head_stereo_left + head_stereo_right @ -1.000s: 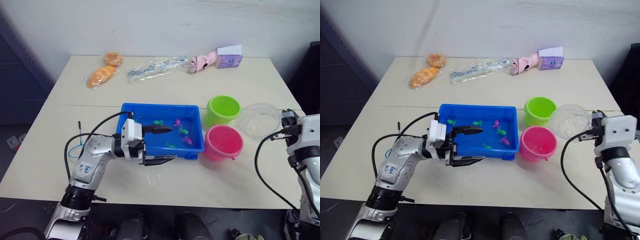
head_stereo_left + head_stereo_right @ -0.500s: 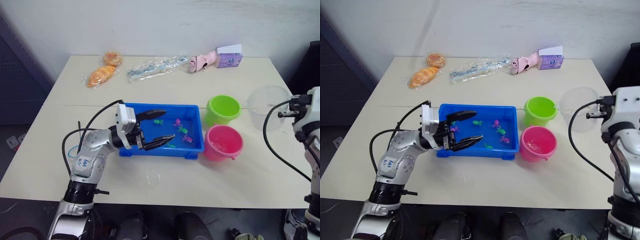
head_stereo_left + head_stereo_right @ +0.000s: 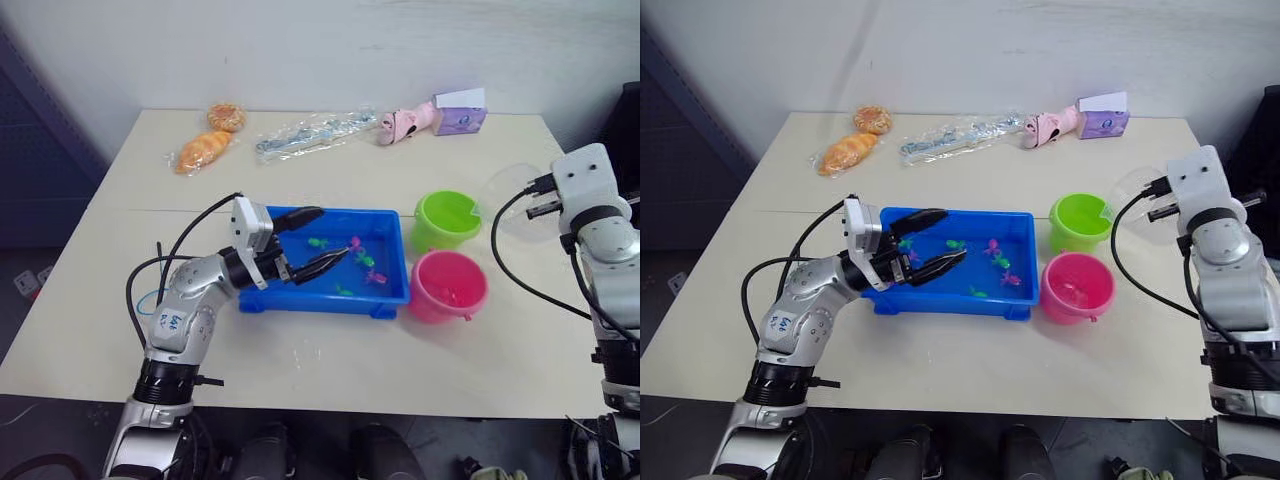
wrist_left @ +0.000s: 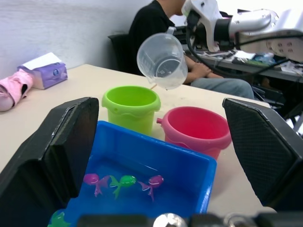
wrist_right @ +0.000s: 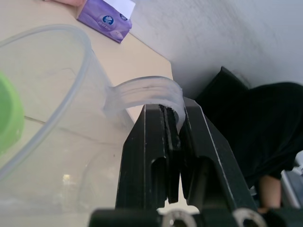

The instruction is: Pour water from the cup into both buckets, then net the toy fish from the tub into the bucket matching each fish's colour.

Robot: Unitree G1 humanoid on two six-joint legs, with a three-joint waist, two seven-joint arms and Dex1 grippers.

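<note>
My right gripper [image 5: 165, 111] is shut on the handle of the clear cup [image 3: 510, 200]. It holds the cup tilted in the air just right of the lime green bucket [image 3: 446, 219]. The pink bucket [image 3: 449, 285] stands in front of the green one. My left gripper [image 3: 330, 234] is open over the left part of the blue tub [image 3: 330, 300] and holds nothing. Several tiny green and pink toy fish [image 3: 355, 247] lie in the tub's water. The net's blue rim [image 3: 146, 303] peeks out behind my left arm at the table's left.
Along the table's far edge lie a bagged bread [image 3: 203, 152], a round pastry [image 3: 226, 117], a clear plastic package [image 3: 315, 133], a pink toy [image 3: 405, 125] and a purple tissue box [image 3: 458, 113]. A person [image 4: 156, 28] sits beyond the table's right side.
My right arm lifted the cup a little higher and swung it up toward the green bucket, tilting it. My left gripper moved from the tub's front edge to over the tub.
</note>
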